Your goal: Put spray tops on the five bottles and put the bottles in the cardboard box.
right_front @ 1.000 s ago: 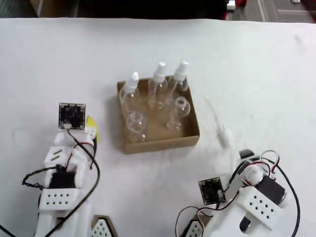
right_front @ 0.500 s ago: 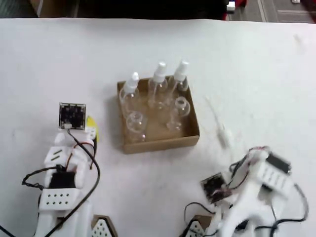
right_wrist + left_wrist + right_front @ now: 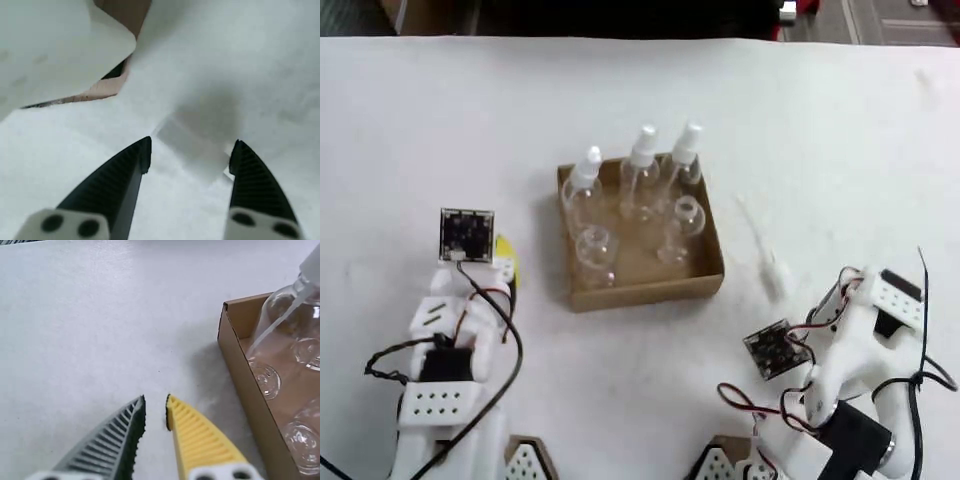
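Our right gripper (image 3: 191, 145) stands wide open, and between its jaws a blurred white piece lies on the bench (image 3: 470, 120). We take this piece for the loose spray top (image 3: 770, 268), which lies near the right wall of the cardboard box (image 3: 645, 290). So we judge the step in hand is to pick it up. To do it well, we should come down with the jaws on both sides of the thick head, not the thin tube. Then we should close gently and lift with the tube hanging free to enter a neck. Our left gripper (image 3: 155, 407) is almost closed, holds nothing, and is near the box's left wall. In the box stand all five bottles. The three at the far side (image 3: 642, 185) carry tops, and the two at the near side (image 3: 593, 250) have open necks.
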{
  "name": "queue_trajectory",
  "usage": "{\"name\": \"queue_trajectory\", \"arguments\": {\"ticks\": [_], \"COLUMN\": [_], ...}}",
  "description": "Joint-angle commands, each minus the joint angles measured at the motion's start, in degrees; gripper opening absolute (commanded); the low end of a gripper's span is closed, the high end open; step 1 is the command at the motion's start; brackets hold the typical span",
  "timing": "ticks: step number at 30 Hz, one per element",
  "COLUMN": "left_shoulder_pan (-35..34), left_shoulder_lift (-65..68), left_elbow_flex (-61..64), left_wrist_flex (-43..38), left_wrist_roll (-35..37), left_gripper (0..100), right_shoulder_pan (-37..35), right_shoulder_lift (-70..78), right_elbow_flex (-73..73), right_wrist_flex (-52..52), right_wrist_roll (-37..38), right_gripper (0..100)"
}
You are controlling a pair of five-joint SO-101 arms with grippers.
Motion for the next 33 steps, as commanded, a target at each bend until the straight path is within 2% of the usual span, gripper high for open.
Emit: {"name": "queue_trajectory", "arguments": {"ticks": [1, 6, 9, 11, 15, 22, 25, 33], "left_shoulder_pan": [0.5, 0.5, 0.5, 0.5, 0.5, 0.5, 0.5, 0.5], "left_shoulder_lift": [-1.1, -1.1, -1.1, -1.1, -1.1, -1.1, -1.1, -1.1], "left_elbow_flex": [-1.1, -1.1, -1.1, -1.1, -1.1, -1.1, -1.1, -1.2], "left_wrist_flex": [-0.5, -0.5, -0.5, -0.5, -0.5, -0.4, -0.4, -0.4], "left_wrist_roll": [-0.6, -0.6, -0.6, -0.6, -0.6, -0.6, -0.6, -0.6], "left_gripper": [7, 7, 7, 7, 7, 7, 7, 7], "right_shoulder_pan": [0.5, 0.7, 0.7, 0.3, -4.1, -9.1, -9.1, -9.5], "right_shoulder_lift": [-0.4, -0.1, -0.6, -0.7, -0.7, -0.7, -0.7, -0.7], "right_elbow_flex": [4.3, 9.5, 10.0, 9.9, 9.8, 4.3, -2.5, -26.4], "right_wrist_flex": [-8.6, -19.5, -20.3, -20.3, -20.6, -19.7, -14.3, 11.7], "right_wrist_roll": [-0.1, -0.4, -0.6, -1.8, -10.4, -27.3, -33.3, -39.6], "right_gripper": [22.7, 22.3, 21.7, 16.9, 1.6, 2.2, 1.7, 1.8]}}
